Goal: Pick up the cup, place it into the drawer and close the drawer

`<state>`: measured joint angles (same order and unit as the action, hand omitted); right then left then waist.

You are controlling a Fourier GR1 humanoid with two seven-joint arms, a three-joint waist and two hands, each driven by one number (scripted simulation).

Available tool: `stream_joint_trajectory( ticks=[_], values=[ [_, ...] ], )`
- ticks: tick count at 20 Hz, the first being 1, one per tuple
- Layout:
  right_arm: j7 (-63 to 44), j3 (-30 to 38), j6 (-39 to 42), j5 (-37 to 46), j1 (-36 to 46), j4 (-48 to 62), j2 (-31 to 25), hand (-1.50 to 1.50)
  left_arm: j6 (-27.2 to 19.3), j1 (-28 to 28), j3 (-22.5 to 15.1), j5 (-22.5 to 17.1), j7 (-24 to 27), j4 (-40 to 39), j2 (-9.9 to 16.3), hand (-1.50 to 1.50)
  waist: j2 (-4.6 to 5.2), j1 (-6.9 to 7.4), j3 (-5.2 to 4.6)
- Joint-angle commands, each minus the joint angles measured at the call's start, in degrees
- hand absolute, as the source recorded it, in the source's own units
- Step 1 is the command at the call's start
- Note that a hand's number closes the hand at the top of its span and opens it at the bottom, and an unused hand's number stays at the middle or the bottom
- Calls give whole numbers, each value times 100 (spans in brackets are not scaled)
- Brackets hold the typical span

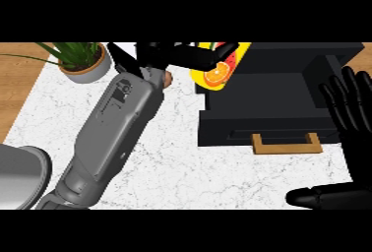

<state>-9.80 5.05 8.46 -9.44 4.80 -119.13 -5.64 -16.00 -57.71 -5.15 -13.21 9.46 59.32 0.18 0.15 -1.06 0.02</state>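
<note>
Your left hand [181, 54] is curled round the cup [218, 71], holding it at the far end of its reach, over the far-left corner of the open drawer [276, 93]. The cup is yellow with an orange-slice print; it sits just right of the fingers, partly hidden by them, so I can't tell exactly how much of the wall is wrapped.

Handling, my read: small rigid cup, probably light, smooth glazed-looking wall, so slippery if it tilts. Best hold is round the body mid-height, thumb opposite the fingers, not on the rim. Looks tilted in the hand right now; level it before release.

Drawer cavity lies right of and nearer than the left hand; cup overlaps its left wall. You need to shift right so it clears that wall before lowering.

Drawer's wooden handle [287, 143] is on the near face, well back from the left hand.

Right hand [356, 123] is open, fingers up, resting at the right edge, beside the drawer.

Potted plant [80, 59] stands on the bench [181, 162] left of the left hand, apart from it.
</note>
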Motion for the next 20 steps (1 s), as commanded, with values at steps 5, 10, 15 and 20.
stream_joint_trajectory(
  ticks=[5, 10, 15, 20],
  values=[
    [182, 229, 184, -235, -144, 91, -89, -150, -561, -899, -351, -479, 226, -1296, -17, 150, 3, -41, 1],
    [-54, 10, 84, -105, -55, -18, -27, -150, -575, -1334, -569, -868, 688, -2295, -18, 150, 24, -132, 1],
    [169, -68, 184, -18, -203, -104, -12, -150, -476, -1394, -981, -1362, 1074, -2964, -18, 150, 38, -195, 2],
    [451, -34, 297, -99, 63, 315, -5, -150, -582, -1451, -1614, -1682, 1253, -3391, -18, 150, 84, -326, 7]
  ],
)
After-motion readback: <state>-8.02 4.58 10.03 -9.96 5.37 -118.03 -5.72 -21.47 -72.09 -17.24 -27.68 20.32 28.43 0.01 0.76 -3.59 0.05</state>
